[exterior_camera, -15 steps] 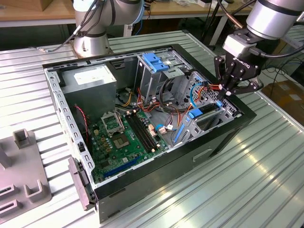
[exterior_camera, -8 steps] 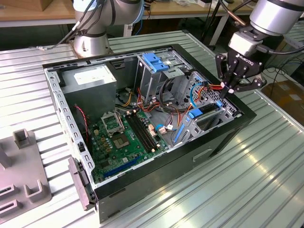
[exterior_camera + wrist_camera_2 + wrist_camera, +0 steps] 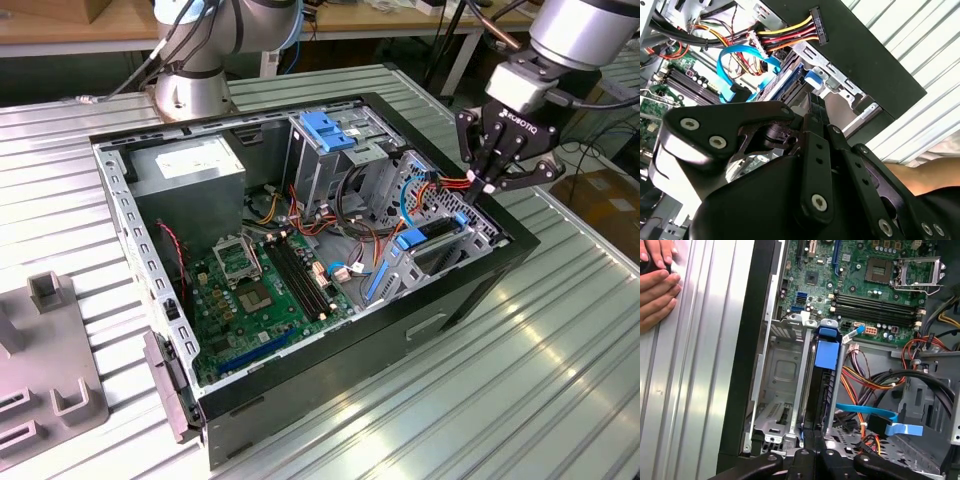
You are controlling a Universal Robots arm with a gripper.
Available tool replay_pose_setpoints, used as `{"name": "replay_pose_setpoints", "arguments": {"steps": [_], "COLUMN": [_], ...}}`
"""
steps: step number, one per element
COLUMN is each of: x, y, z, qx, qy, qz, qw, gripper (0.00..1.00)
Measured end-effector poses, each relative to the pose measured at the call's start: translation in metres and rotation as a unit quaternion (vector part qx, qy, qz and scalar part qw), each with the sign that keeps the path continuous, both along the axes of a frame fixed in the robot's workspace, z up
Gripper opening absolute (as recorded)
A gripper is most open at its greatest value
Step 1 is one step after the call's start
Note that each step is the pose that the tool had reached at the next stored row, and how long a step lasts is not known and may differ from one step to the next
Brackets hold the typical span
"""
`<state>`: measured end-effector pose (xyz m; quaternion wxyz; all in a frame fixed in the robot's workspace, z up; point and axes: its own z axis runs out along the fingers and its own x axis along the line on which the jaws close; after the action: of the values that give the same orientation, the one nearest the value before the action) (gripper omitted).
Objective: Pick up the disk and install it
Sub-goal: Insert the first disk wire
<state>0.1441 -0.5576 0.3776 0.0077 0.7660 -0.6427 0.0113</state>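
Since the disk stands on edge, part-sunk in the bay, the gripper hangs right above that bay, fingers clenched together at the disk's top end, seemingly to press it home.

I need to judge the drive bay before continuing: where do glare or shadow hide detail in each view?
Exterior view: even light, mild sheen on the table, computer case interior readable. First wrist view: strong glare on the table slats; the disk is shadowed below its blue tab. Second wrist view: table washed out white, the gripper a dark mass.
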Motion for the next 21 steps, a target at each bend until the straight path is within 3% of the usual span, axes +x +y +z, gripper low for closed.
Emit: {"name": "replay_pose_setpoints", "arguments": {"steps": [3,8,10,13,14,15,18,21], "x": [0.0001,0.0016,0.0076,0.0147,0.0175,0.0185,0.0223,0.0250], "y": [0.0000,-0.0001,0.0009,0.0065,0.0089,0.0097,0.0122,0.0132], "z": [-0.0001,-0.0004,-0.0007,-0.0006,-0.0006,-0.0007,-0.0007,-0.0006], "qx": [0.0001,0.0001,0.0001,-0.0017,-0.0023,-0.0024,-0.0025,-0.0026], "qy": [0.0000,0.0000,0.0000,0.0002,0.0002,0.0002,0.0002,0.0002], "qz": [0.037,0.091,0.099,0.103,0.105,0.106,0.111,0.122], "qw": [0.99930,0.99586,0.99508,0.99467,0.99446,0.99436,0.99382,0.99252], "gripper": [0.10,0.10,0.10,0.10,0.17,0.24,0.24,0.24]}}
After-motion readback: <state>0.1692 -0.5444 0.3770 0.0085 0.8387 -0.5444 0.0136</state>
